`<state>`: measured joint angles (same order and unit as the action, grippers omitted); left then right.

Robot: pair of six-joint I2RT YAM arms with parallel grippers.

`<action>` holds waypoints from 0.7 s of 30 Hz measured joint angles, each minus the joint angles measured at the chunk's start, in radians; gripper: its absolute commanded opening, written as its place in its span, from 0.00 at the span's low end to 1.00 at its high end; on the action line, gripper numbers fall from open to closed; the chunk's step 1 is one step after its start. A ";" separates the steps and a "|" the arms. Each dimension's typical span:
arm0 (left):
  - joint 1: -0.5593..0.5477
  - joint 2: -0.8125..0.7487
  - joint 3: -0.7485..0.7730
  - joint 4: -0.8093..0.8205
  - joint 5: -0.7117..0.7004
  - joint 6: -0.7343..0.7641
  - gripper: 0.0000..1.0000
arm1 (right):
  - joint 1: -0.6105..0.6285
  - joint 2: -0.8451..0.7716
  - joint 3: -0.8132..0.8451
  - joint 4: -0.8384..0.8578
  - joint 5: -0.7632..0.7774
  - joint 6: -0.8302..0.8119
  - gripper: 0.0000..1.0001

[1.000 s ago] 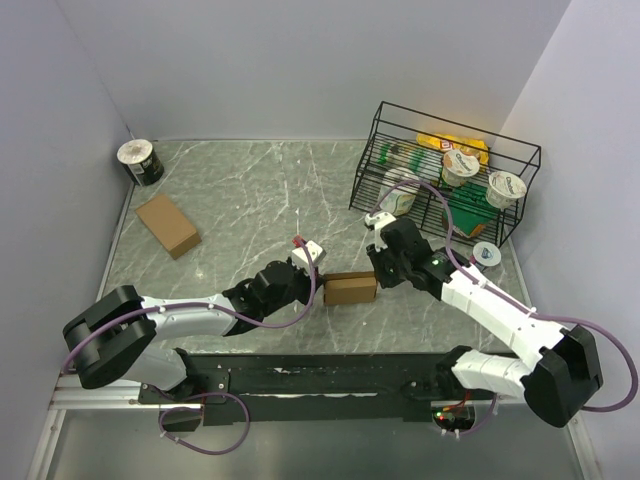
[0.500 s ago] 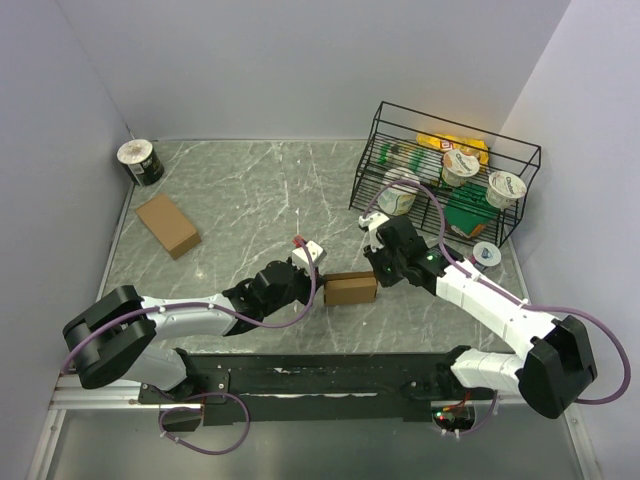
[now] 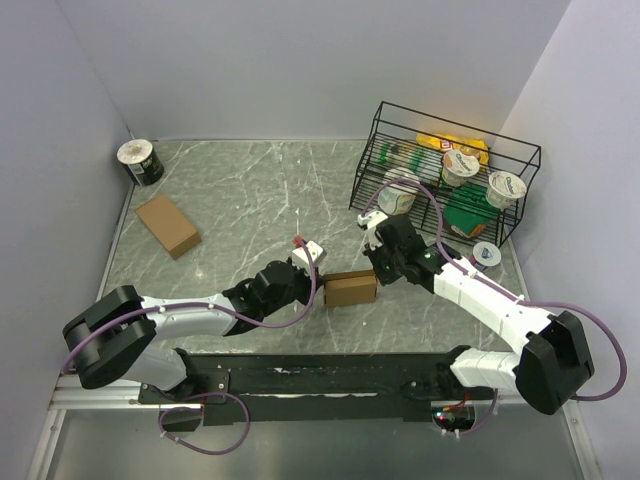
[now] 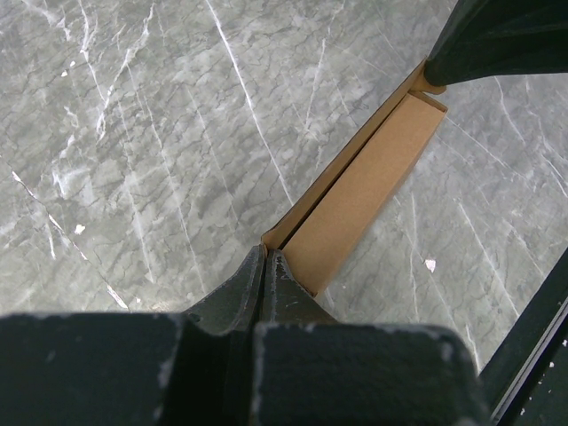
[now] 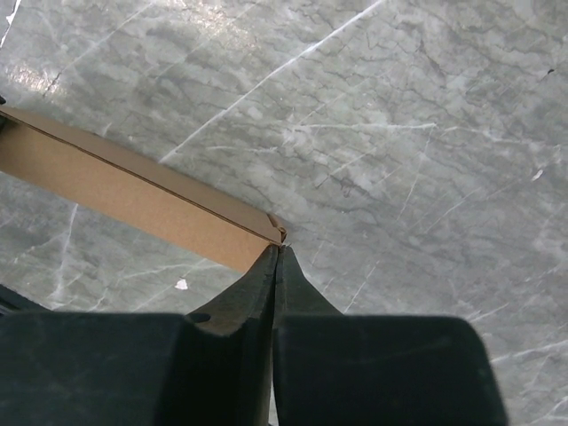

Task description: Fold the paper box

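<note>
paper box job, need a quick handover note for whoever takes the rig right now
left hand: shut, tips at the left end corner of the paper box; a pinch on the card edge cannot be confirmed.
right hand: shut, tips at the right end corner; same doubt.
paper box: on the table between both hands, towards the near edge.
second brown box: apart at the left, no hand near it.
done: the body looks folded into a rectangular box.
left: probably the end flaps; check both ends, the hands hide them.
</note>
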<state>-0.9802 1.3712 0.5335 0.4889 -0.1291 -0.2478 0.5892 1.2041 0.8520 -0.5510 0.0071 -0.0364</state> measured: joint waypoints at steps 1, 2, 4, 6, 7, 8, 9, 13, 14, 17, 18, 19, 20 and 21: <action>0.000 0.000 0.000 0.000 0.000 0.000 0.01 | 0.000 0.001 0.000 0.002 0.000 0.000 0.00; 0.000 0.000 0.000 0.000 0.000 0.000 0.01 | -0.001 0.001 0.000 0.003 0.000 0.001 0.00; 0.000 0.000 0.000 0.000 0.000 0.000 0.01 | -0.001 0.001 0.000 0.005 -0.001 0.002 0.00; 0.000 0.000 0.000 0.000 0.000 0.000 0.01 | -0.001 0.001 0.000 0.004 -0.003 0.018 0.00; 0.000 0.000 0.000 -0.001 0.000 0.000 0.01 | -0.001 0.001 0.000 0.004 -0.005 0.029 0.00; 0.000 0.000 0.000 -0.001 0.000 0.001 0.01 | -0.002 0.001 0.000 0.004 -0.007 0.047 0.00; 0.001 0.000 0.000 -0.001 0.000 0.001 0.01 | -0.004 0.001 0.000 0.004 -0.009 0.069 0.00; 0.003 0.000 0.000 -0.002 -0.005 0.003 0.01 | -0.007 0.000 0.000 0.004 -0.008 0.162 0.00; 0.003 0.000 0.000 -0.002 -0.008 0.003 0.01 | -0.008 0.000 0.000 0.004 -0.008 0.186 0.00; 0.005 0.000 0.000 -0.002 -0.016 0.004 0.01 | -0.008 -0.005 -0.003 0.004 -0.004 0.243 0.00; 0.005 0.000 0.000 -0.002 -0.018 0.004 0.01 | -0.008 -0.006 -0.004 0.004 -0.003 0.259 0.00; 0.005 0.000 0.000 -0.002 -0.020 0.004 0.01 | -0.008 -0.008 -0.006 0.005 -0.001 0.275 0.00; 0.005 0.000 0.000 -0.002 -0.021 0.004 0.01 | -0.008 -0.011 -0.009 0.005 0.000 0.291 0.00; 0.004 0.000 0.000 -0.002 -0.023 0.004 0.01 | -0.008 -0.015 -0.011 0.005 0.000 0.307 0.00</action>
<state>-0.9760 1.3712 0.5335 0.4866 -0.1520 -0.2440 0.5816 1.1893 0.8413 -0.5461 0.0071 0.2703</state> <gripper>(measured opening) 0.024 0.008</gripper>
